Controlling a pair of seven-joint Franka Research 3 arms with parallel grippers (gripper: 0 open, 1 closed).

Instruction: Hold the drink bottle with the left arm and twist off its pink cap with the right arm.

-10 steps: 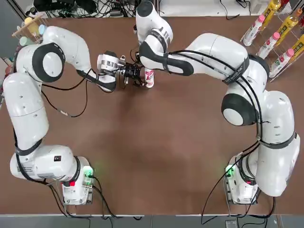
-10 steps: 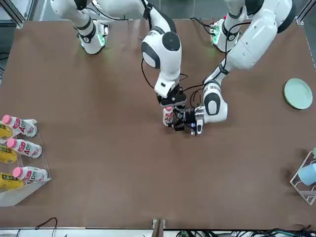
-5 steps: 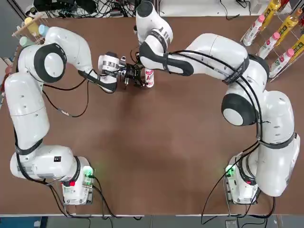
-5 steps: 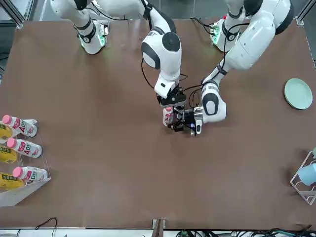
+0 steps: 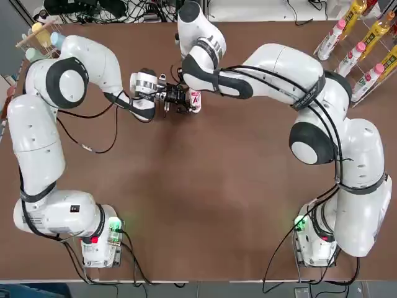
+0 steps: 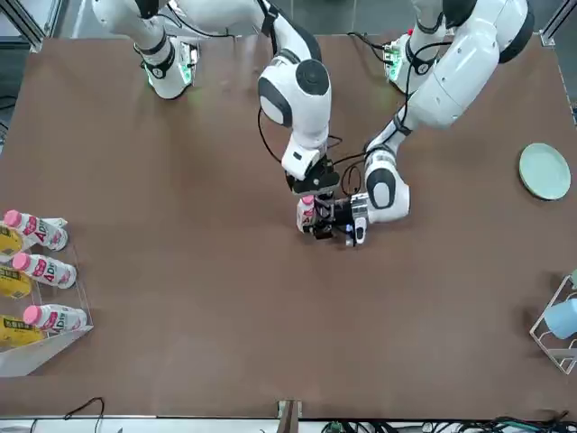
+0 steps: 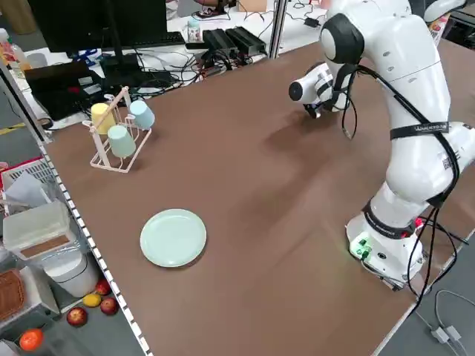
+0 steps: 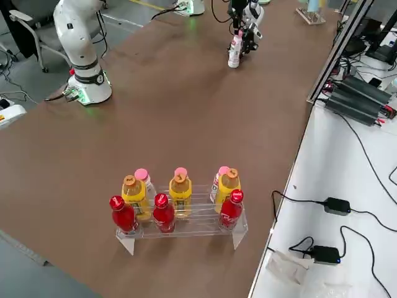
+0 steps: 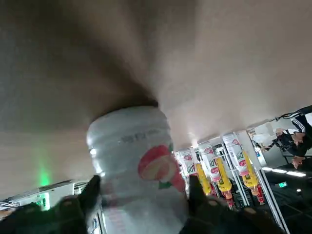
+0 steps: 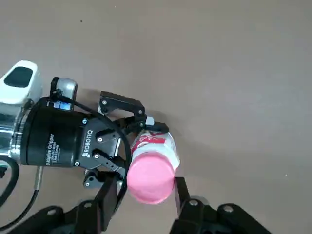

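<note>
The drink bottle (image 5: 195,101) (image 6: 307,213) stands upright on the brown table, small and white with a red-lettered label (image 10: 155,141). My left gripper (image 5: 188,102) (image 10: 139,142) reaches in level from the side, and its black fingers (image 9: 85,195) are shut on the bottle's body (image 9: 139,165). From above, my right gripper (image 6: 308,196) (image 10: 147,192) comes straight down and is shut on the pink cap (image 10: 151,178), one finger on each side. In the top view the right wrist hides the cap.
A clear rack of yellow, white and red bottles (image 5: 363,37) (image 8: 180,205) stands at the table's far right corner. A cup rack (image 5: 38,36) (image 7: 119,133) and a green plate (image 6: 544,170) (image 7: 173,237) lie on the left side.
My left gripper has slid right up to the bottle and its fingers have closed on the body. The right gripper has stayed on the cap.
</note>
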